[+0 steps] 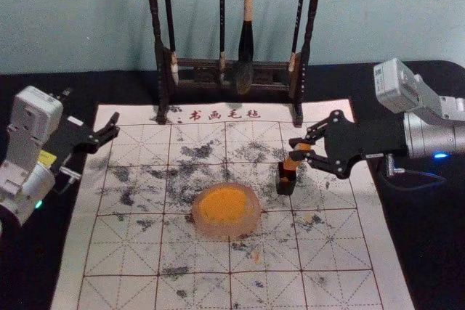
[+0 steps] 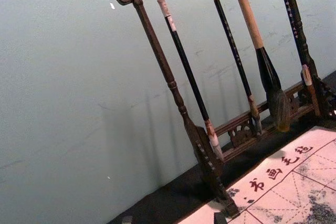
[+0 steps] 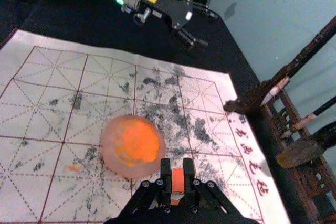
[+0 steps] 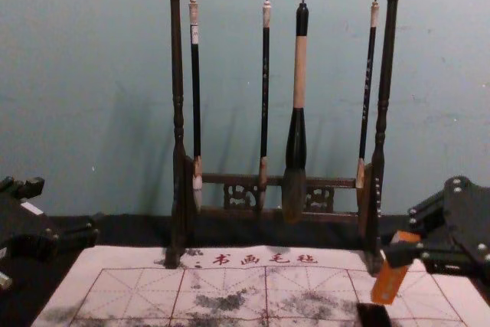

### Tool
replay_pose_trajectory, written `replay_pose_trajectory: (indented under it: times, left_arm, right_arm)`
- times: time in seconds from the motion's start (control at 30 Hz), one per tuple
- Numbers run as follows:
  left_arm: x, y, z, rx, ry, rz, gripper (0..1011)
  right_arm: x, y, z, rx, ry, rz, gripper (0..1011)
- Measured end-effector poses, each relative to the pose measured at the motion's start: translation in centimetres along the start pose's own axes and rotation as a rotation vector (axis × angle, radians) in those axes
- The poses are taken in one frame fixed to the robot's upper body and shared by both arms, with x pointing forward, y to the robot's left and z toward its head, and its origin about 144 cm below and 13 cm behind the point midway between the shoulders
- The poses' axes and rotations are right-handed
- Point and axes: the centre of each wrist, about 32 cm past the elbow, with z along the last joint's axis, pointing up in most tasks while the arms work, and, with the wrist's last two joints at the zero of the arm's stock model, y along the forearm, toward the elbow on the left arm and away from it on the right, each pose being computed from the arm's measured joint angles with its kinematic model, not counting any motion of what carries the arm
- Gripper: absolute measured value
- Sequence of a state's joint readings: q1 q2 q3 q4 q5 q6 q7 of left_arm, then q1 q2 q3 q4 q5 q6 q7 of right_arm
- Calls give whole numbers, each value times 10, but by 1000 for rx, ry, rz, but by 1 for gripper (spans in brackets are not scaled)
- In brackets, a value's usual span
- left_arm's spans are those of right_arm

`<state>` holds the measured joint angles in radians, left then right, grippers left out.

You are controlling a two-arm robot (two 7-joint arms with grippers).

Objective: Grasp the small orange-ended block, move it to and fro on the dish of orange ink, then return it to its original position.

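My right gripper (image 1: 299,149) is shut on the orange block (image 1: 291,162), which leans with its lower end at the mouth of a small black holder (image 1: 286,188); whether it enters is unclear. In the right wrist view the block (image 3: 178,181) sits between the fingertips of the right gripper (image 3: 178,165). The chest view has the tilted block (image 4: 393,272) just above the holder (image 4: 374,315). The dish of orange ink (image 1: 226,230) lies left of the holder, on the mat. My left gripper (image 1: 90,109) is parked open at the left; the left wrist view catches the left gripper's (image 2: 173,219) tips.
A dark wooden rack (image 1: 201,76) with several hanging brushes stands behind the gridded mat (image 1: 123,252), near the wall. The large brush (image 4: 295,143) hangs right of the rack's middle. Dark ink smudges and a few small orange spots mark the mat.
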<state>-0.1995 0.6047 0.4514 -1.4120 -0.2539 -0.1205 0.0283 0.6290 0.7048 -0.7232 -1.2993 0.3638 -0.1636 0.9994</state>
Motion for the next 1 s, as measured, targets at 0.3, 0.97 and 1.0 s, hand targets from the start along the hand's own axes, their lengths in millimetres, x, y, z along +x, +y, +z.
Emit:
replay_pose_trajectory:
  times: [0.3,0.97,1.0]
  left_arm:
    - [0,0,0,0,0,0,1001]
    - [0,0,0,0,0,0,1001]
    - [0,0,0,0,0,0,1001]
  right_arm:
    - [1,3,-9,-24,13,0,132]
    - [6,13,-17,-29,27,-2,132]
    - [7,13,-18,-30,27,-2,132]
